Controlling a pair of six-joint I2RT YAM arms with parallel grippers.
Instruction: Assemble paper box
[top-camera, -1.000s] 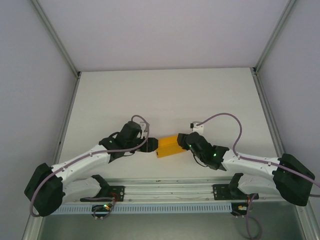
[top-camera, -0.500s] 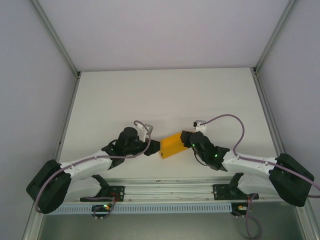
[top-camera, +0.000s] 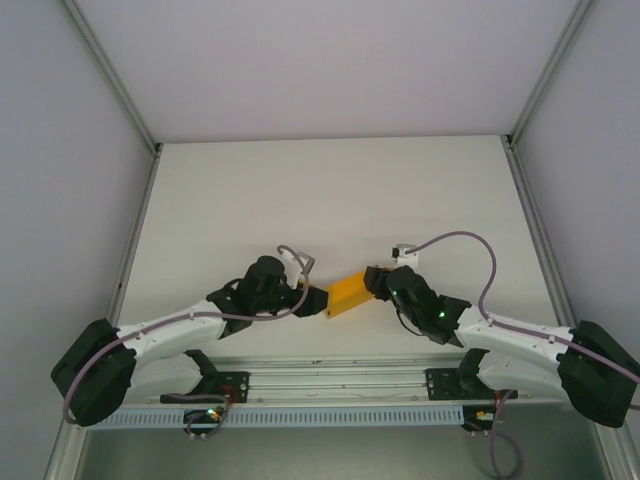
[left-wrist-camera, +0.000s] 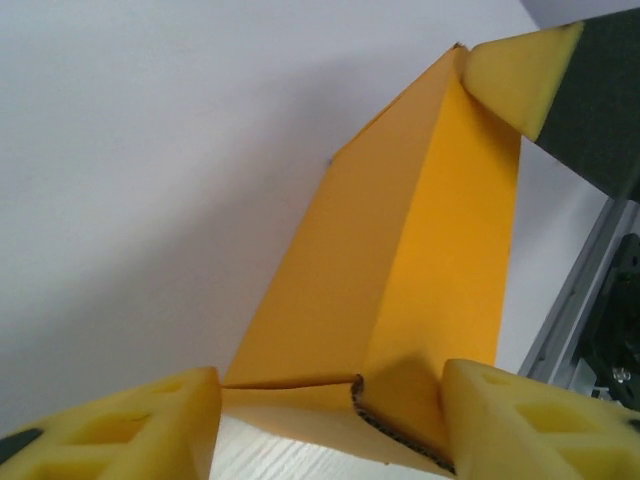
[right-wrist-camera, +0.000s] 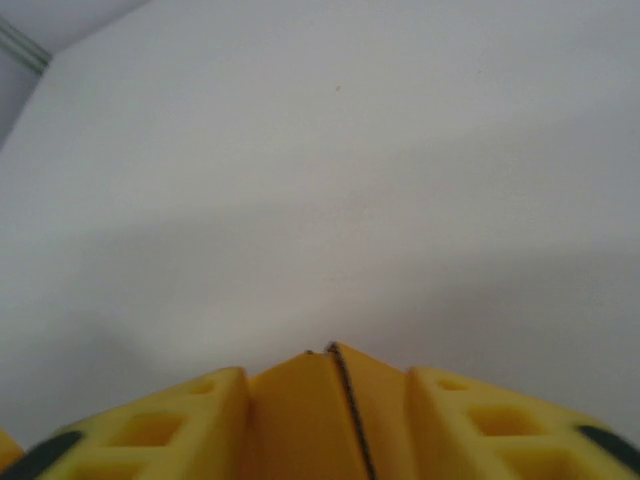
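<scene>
The paper box (top-camera: 347, 291) is a small bright orange-yellow card box, held just above the table between both arms and tilted. My left gripper (top-camera: 318, 300) has its pads on either side of the box's near-left end. In the left wrist view that end of the box (left-wrist-camera: 400, 260) spans my left gripper (left-wrist-camera: 330, 372), touching both pads, with a cut flap edge showing. My right gripper (top-camera: 373, 282) grips the far-right end. In the right wrist view the box (right-wrist-camera: 300, 420) fills the gap of my right gripper (right-wrist-camera: 328, 375), a seam running down its middle.
The white table (top-camera: 330, 190) stretches bare behind the box up to the back wall. Metal frame rails (top-camera: 130, 250) run along both sides. The arms' base rail (top-camera: 330, 380) lies close in front of the box. A right gripper pad (left-wrist-camera: 515, 70) shows at the box's far end.
Both grippers squeezed the box ends and then eased wider again. The box has tilted, its left end swinging nearer the base rail, and the left arm has reached further right.
</scene>
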